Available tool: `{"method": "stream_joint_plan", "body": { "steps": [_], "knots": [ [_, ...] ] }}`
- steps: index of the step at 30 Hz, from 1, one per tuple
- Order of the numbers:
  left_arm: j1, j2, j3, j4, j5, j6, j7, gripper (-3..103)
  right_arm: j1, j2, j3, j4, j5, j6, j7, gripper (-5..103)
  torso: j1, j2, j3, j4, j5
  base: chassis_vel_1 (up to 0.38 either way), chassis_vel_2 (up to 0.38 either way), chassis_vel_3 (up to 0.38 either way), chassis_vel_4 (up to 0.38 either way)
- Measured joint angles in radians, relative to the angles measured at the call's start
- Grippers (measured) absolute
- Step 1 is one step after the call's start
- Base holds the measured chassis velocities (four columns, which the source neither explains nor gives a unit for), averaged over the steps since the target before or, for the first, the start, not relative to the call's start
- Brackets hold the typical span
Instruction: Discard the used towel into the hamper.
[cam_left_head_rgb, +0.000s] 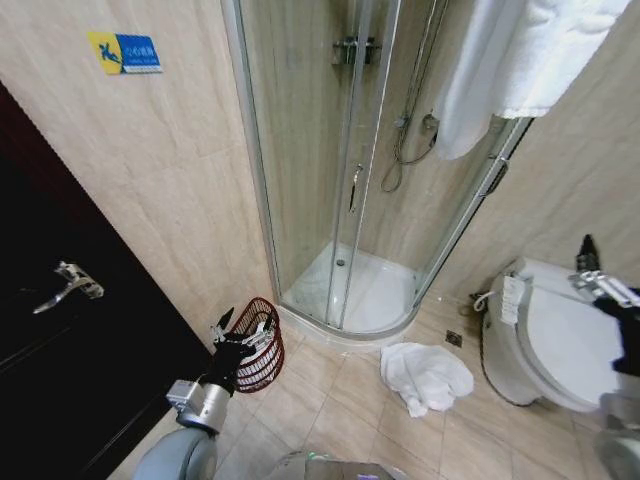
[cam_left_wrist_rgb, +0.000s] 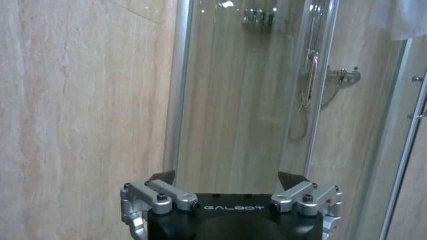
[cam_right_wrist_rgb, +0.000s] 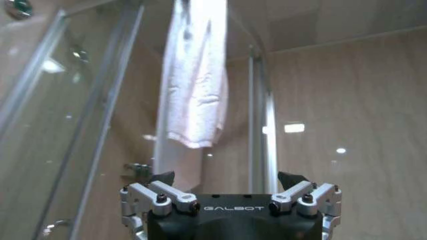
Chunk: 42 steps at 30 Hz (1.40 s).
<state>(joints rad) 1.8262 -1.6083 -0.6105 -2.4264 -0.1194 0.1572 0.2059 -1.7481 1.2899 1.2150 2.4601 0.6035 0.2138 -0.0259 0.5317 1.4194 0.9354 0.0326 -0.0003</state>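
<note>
You have open floor tiles (cam_left_head_rgb: 330, 400) around the crumpled towel (cam_left_head_rgb: 425, 377), hemmed by the shower enclosure (cam_left_head_rgb: 345, 300) behind, the toilet (cam_left_head_rgb: 545, 335) on the right, and the hamper (cam_left_head_rgb: 258, 343) (beside the left gripper (cam_left_head_rgb: 228, 333)) by the wall.

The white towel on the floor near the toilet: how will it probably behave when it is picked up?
The white towel lies crumpled in soft folds on the tile floor, so it is probably floppy and would hang and trail from one pinch. It looks bulky yet likely light unless damp, which cannot be told. It should not roll or break, and a loose fold might slip out.
</note>
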Motion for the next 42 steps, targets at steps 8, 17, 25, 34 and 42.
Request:
{"method": "stream_joint_plan", "body": {
  "steps": [8, 17, 25, 34, 42],
  "knots": [
    [0.000, 0.000, 0.000, 0.000, 0.000, 0.000, 0.000, 100, 0.016, 0.001, -0.018, -0.010, -0.016, 0.005, -0.032, 100, 0.000, 0.000, 0.000, 0.0001, 0.0002, 0.000, 0.000, 0.000, 0.000],
    [0.000, 0.000, 0.000, 0.000, 0.000, 0.000, 0.000, 100, 0.028, 0.000, -0.039, -0.011, -0.025, 0.009, -0.042, 100, 0.000, 0.000, 0.000, 0.0001, 0.0001, 0.000, 0.000, 0.000, 0.000],
    [0.000, 0.000, 0.000, 0.000, 0.000, 0.000, 0.000, 100, 0.033, 0.001, -0.052, -0.011, -0.036, 0.010, -0.046, 100, 0.000, 0.000, 0.000, 0.0000, 0.0000, -0.070, -0.068, 0.083, 0.056],
    [0.000, 0.000, 0.000, 0.000, 0.000, 0.000, 0.000, 100, 0.025, 0.004, -0.052, -0.004, -0.037, 0.011, -0.047, 100, 0.000, 0.000, 0.000, 0.0001, 0.0007, -0.174, -0.179, 0.172, 0.184],
    [0.000, 0.000, 0.000, 0.000, 0.000, 0.000, 0.000, 100, 0.015, 0.006, -0.042, -0.003, -0.036, 0.021, -0.052, 100, 0.000, 0.000, 0.000, 0.0003, -0.0002, -0.218, -0.212, 0.218, 0.207]
  ]
}}
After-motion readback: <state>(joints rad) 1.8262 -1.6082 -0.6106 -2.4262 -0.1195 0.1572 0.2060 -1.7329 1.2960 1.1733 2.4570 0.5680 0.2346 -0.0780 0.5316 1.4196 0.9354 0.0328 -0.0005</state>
